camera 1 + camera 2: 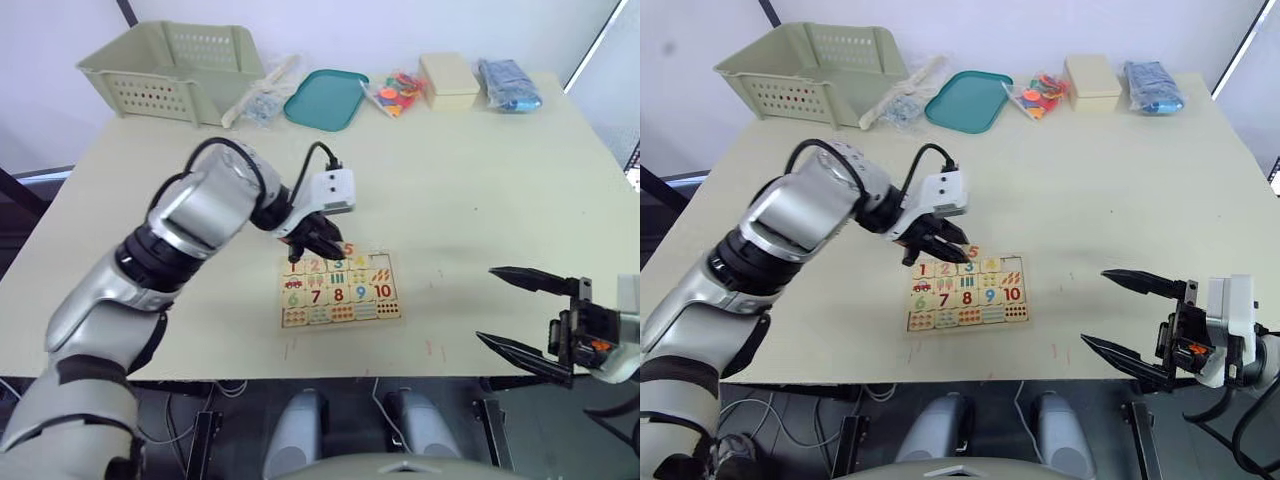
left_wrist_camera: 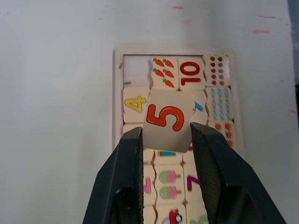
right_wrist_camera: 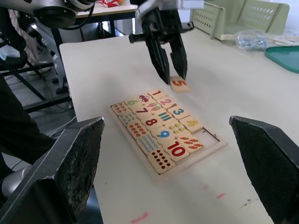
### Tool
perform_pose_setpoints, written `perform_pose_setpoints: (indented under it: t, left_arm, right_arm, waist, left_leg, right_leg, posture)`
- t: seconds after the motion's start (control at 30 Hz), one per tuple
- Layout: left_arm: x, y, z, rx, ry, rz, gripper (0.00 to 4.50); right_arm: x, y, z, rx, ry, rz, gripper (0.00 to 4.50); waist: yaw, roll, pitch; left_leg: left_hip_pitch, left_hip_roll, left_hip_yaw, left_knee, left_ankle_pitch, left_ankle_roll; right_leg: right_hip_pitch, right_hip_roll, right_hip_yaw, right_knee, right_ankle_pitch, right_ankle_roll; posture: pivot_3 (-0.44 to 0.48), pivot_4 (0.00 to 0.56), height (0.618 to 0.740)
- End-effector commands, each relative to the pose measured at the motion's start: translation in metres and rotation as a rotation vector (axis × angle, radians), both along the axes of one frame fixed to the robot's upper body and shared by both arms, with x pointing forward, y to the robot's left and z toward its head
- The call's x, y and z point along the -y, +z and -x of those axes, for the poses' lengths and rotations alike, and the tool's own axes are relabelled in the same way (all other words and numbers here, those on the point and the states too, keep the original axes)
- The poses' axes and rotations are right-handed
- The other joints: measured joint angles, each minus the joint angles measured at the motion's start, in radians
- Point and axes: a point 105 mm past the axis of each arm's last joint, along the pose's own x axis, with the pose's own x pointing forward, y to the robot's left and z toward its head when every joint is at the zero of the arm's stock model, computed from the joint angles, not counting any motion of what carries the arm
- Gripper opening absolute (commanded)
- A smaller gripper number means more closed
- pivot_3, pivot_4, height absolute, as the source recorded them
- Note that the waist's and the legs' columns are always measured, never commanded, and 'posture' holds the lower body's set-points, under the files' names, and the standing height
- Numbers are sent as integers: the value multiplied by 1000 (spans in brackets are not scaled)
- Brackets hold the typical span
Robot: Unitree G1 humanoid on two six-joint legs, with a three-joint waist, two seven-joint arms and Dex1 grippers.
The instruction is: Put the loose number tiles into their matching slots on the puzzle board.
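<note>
— One slot looks bare on the puzzle board: the corner of the top row past the 4, next to the carrot square. Tiles 1 to 4 appear seated already.

— And the fifth?

— The 5 tile is pinched between the fingers of the left gripper, raised above the board's far edge, clear of the slots.

— So which step is this?

— I'd call it the carry of the last tile, with the placing not yet done. In the left wrist view the tile hangs over the 4 and its neighbour, short of the bare corner.

— What does the next move need?

— A shift along the row towards that corner, the tile squared to the rim, then a lowering and release.

— The other arm?

— The right gripper hovers off to the side near the table's near edge, fingers spread wide, holding nothing.
</note>
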Motion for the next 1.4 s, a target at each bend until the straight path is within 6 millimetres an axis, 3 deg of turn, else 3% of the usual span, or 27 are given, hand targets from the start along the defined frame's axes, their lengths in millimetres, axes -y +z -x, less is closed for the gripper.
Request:
perform_pose_setpoints:
  t: [0.03,0.23,0.57,1.4]
  left_arm:
    - [15,-3,-10,51,24,-36,980]
    - [44,-11,-15,66,30,-58,980]
    - [61,-27,-15,70,74,-71,980]
    - [67,-42,-22,100,105,-74,980]
  right_arm:
    - [-1,9,4,63,-18,12,4500]
    - [5,8,8,65,-60,24,4500]
    - [8,6,11,74,-105,28,4500]
    - [10,5,19,61,-134,31,4500]
  waist:
    - [4,0,0]
    - [11,0,0]
    - [5,0,0]
    - [8,0,0]
  left_leg:
    - [0,0,0,0,0,0]
    - [-1,-1,0,1,0,0]
    - [-1,-1,0,1,0,0]
    - [-1,-1,0,1,0,0]
  right_leg:
    - [0,0,0,0,0,0]
    - [0,-1,0,-1,0,1]
    - [0,-1,0,0,0,0]
    - [0,-1,0,0,0,1]
  posture:
    - [0,150,740]
    - [0,150,740]
    - [0,150,740]
    - [0,150,740]
